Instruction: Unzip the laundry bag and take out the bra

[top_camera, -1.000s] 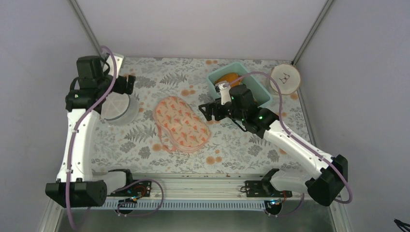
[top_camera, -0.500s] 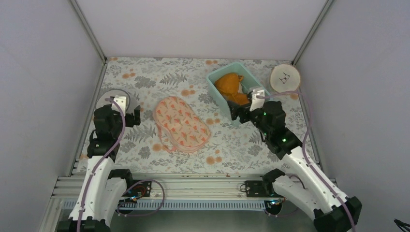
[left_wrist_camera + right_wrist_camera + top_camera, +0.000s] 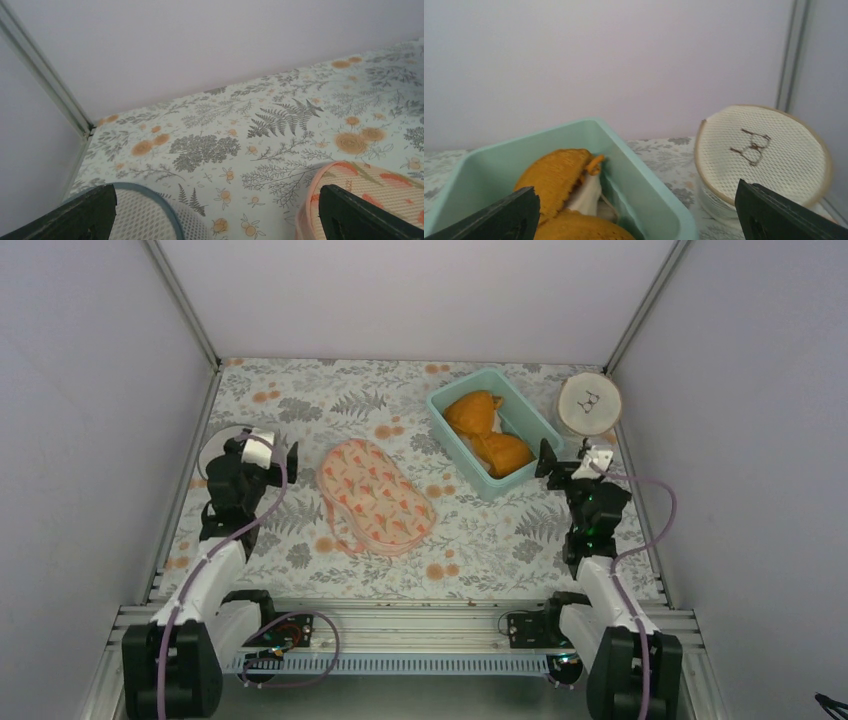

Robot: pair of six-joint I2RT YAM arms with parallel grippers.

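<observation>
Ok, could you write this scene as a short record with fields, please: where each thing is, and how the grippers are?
bag: lies flat between the two grippers, nothing touches it
bra: orange, inside the bin, not in the bag
bin: teal, behind and right of the bag
left gripper: open, empty, left of the bag
right gripper: open, empty, beside the bin
drum: white mesh, by the left gripper
round case: beige mesh, far right corner
task: the bra appears to be already out
</observation>
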